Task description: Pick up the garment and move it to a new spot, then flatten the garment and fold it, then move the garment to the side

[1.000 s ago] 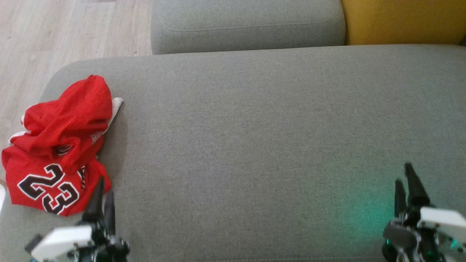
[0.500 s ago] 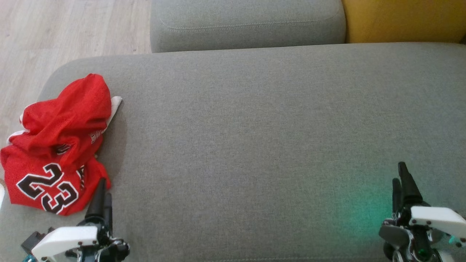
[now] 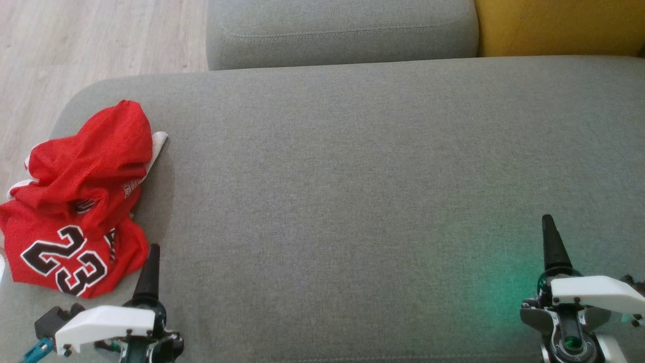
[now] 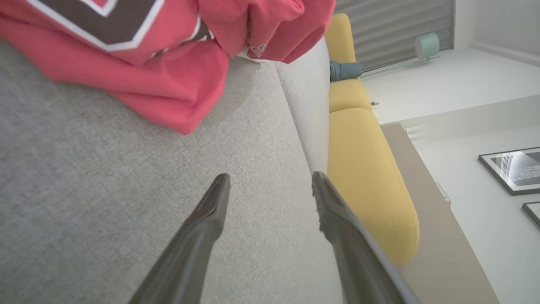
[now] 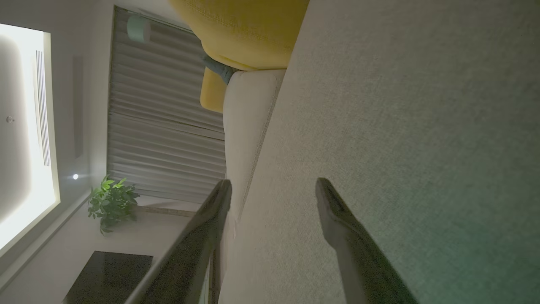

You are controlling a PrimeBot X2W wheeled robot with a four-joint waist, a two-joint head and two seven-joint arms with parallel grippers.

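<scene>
**Operator:** Where is the garment?

**Spotter:** Your garment [image 3: 80,201] is a red mesh jersey with a black, white-edged "23". It lies crumpled in a heap at the left end of the grey sofa seat [image 3: 352,176], close to the seat's rounded left edge. The number faces up on the near part of the heap, and a strip of white trim pokes out on its far right side. Beyond that edge you see the pale wood floor [image 3: 75,45].

**Operator:** And my left end effector?

**Spotter:** Your left end effector [image 4: 270,179] is open, with both dark fingers spread and nothing between them. It sits low over the seat, just beside the near right corner of the garment and apart from it. In the left wrist view the red cloth lies ahead of the fingertips.

**Operator:** The right one?

**Spotter:** Your right end effector [image 5: 274,183] is open too and empty. It hangs over bare grey fabric at the near right of the seat, well apart from the garment. A green glow [image 3: 499,292] tints the fabric beside it. Behind the seat stand a grey backrest cushion [image 3: 342,30] and a yellow cushion [image 3: 559,27].
</scene>
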